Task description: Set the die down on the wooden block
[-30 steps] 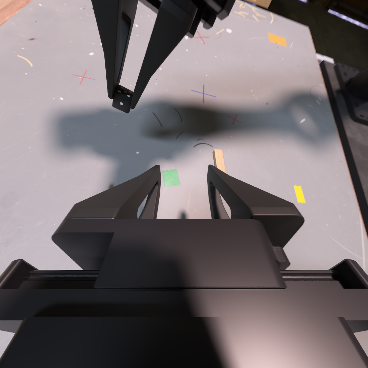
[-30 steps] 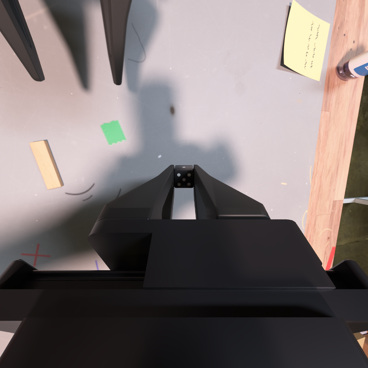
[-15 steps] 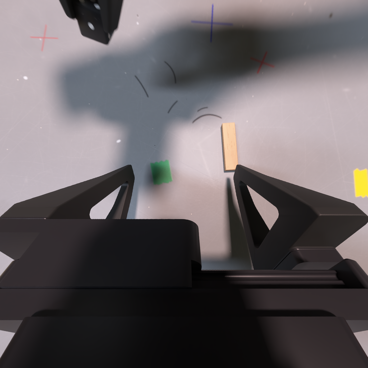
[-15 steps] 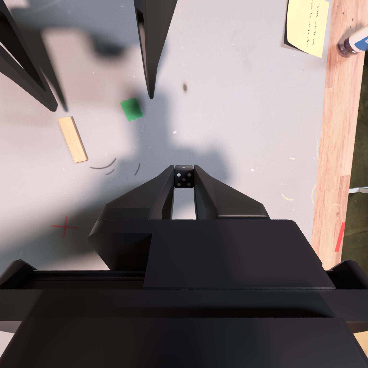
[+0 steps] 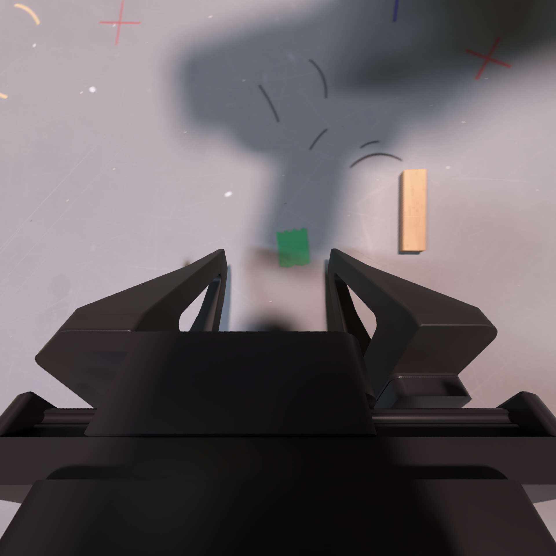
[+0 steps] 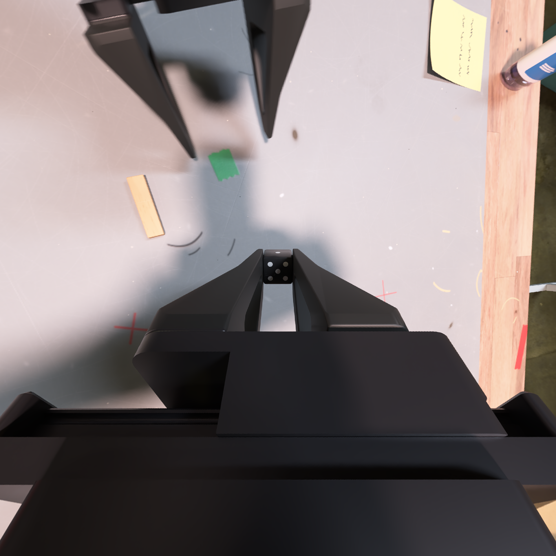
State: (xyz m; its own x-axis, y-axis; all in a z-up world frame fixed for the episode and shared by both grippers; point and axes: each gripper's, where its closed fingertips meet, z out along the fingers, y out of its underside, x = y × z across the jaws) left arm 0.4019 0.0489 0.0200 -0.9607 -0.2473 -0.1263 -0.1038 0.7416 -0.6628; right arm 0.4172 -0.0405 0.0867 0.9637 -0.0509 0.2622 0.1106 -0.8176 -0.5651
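A black die (image 6: 277, 267) with white pips is clamped between the fingertips of my right gripper (image 6: 277, 255), held above the grey table. The flat pale wooden block (image 6: 145, 206) lies on the table ahead and to the left of it; it also shows in the left wrist view (image 5: 413, 210), ahead and right of my left gripper. My left gripper (image 5: 276, 255) is open and empty, low over a green tape patch (image 5: 293, 248). It also shows from the right wrist view (image 6: 231, 144), its fingers pointing down beside the green tape patch (image 6: 223, 165).
A yellow note (image 6: 456, 45) lies at the far right of the grey table. A wooden border strip (image 6: 508, 210) runs along the right edge, with a capped tube (image 6: 532, 66) lying on it. Red crosses (image 5: 119, 23) and dark curved marks (image 5: 319, 120) are drawn on the table.
My left gripper has narrowed its opening and moved toward the green patch. The right gripper has drawn back with the die and left the left wrist view.
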